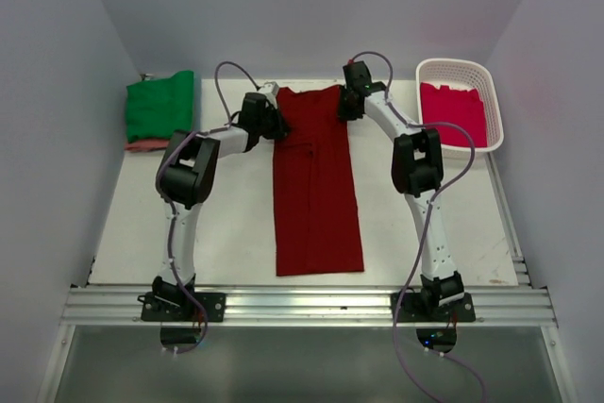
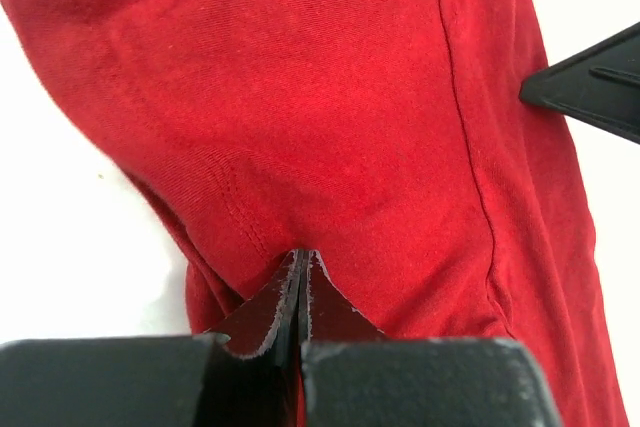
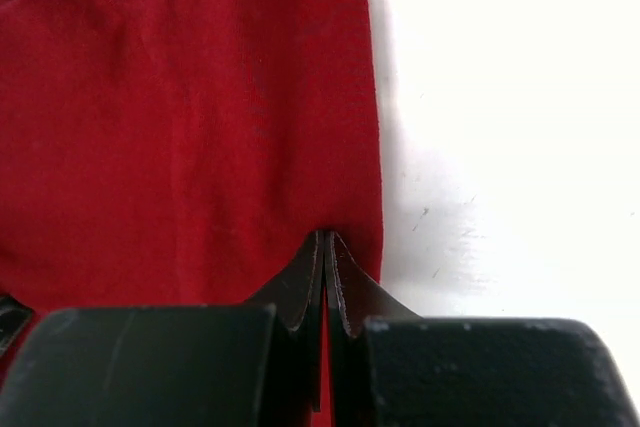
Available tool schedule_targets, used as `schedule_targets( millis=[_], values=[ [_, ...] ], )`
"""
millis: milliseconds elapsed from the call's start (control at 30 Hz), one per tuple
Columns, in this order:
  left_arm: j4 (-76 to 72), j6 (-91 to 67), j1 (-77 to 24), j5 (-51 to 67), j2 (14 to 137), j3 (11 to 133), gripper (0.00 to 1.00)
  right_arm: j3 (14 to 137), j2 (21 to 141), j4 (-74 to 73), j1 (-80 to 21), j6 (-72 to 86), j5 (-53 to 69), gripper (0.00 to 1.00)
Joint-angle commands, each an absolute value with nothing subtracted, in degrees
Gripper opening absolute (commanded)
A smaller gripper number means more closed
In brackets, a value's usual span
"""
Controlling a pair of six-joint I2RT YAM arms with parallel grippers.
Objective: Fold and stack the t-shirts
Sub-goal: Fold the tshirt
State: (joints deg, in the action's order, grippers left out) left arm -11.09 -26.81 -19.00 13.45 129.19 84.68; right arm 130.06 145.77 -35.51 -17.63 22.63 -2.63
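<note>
Lying lengthwise down the middle of the table (image 1: 217, 224), the dark red t-shirt (image 1: 316, 195) is folded into a narrow strip. Its near hem sits close to the front edge, with bare surface on both sides. At its far corners, the left gripper (image 2: 303, 259) and right gripper (image 3: 327, 239) each have jaws pinched together on cloth. Far left corner: folded green t-shirt (image 1: 159, 106). Far right: white basket (image 1: 495, 110) holding a crimson-pink t-shirt (image 1: 453, 112).
</note>
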Motion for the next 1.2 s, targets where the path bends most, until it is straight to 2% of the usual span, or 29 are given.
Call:
schedule_targets(
  millis=[0,100,133,167,200,233,267,333,433,567,667,833,967,1167],
  values=[
    [-10.28,-24.87,-16.62,15.99,130.17,87.80,0.00,130.18,144.59,-32.27,-17.14,19.60,-4.22,0.00],
    [-12.82,-24.96,-15.47,17.31,126.05,85.54,0.00,117.99,136.43,-20.78,-17.22,18.81,-4.91,0.00],
    [-14.31,-25.05,-15.29,17.49,124.03,84.13,0.00,113.60,129.79,-13.17,-17.14,18.81,-5.53,0.04],
    [-17.55,-25.05,-15.21,17.49,119.05,82.37,0.04,105.81,126.94,-10.14,-17.14,18.81,-7.63,0.22],
    [-19.58,-25.05,-15.12,16.53,115.96,77.92,0.14,102.77,123.61,-8.02,-17.14,18.81,-8.34,0.32],
    [-21.69,-25.48,-15.12,15.91,112.80,75.17,0.37,100.22,120.88,-6.52,-17.23,18.55,-9.74,0.38],
    [-25.62,-25.75,-15.12,15.56,106.41,72.71,0.44,95.84,115.46,-4.76,-17.31,17.76,-10.54,0.48],
    [-26.63,-26.80,-15.12,14.24,98.14,66.73,0.57,88.82,110.15,-3.87,-17.75,17.32,-13.35,0.52],
    [-22.19,-28.20,-15.29,14.68,89.86,59.61,0.61,81.59,99.34,-4.74,-19.16,16.88,-17.31,0.53],
    [-13.46,-28.65,-16.43,18.44,81.67,49.42,0.61,70.78,90.98,-16.25,-20.74,20.73,-16.62,0.53],
    [-9.59,-29.00,-20.19,18.90,74.20,35.74,0.61,59.35,80.46,-19.59,-24.16,23.37,-15.39,0.53],
    [-7.74,-35.67,-27.85,22.23,60.25,20.06,0.62,43.55,66.12,-24.51,-29.79,28.11,-9.24,0.53],
    [-5.72,-41.65,-31.11,25.39,48.45,10.83,0.64,37.10,53.99,-28.47,-30.94,32.16,-1.26,0.53],
    [-5.01,-48.51,-32.78,32.16,39.29,4.41,0.67,30.07,47.99,-29.62,-31.29,38.14,8.43,0.54]
  ],
)
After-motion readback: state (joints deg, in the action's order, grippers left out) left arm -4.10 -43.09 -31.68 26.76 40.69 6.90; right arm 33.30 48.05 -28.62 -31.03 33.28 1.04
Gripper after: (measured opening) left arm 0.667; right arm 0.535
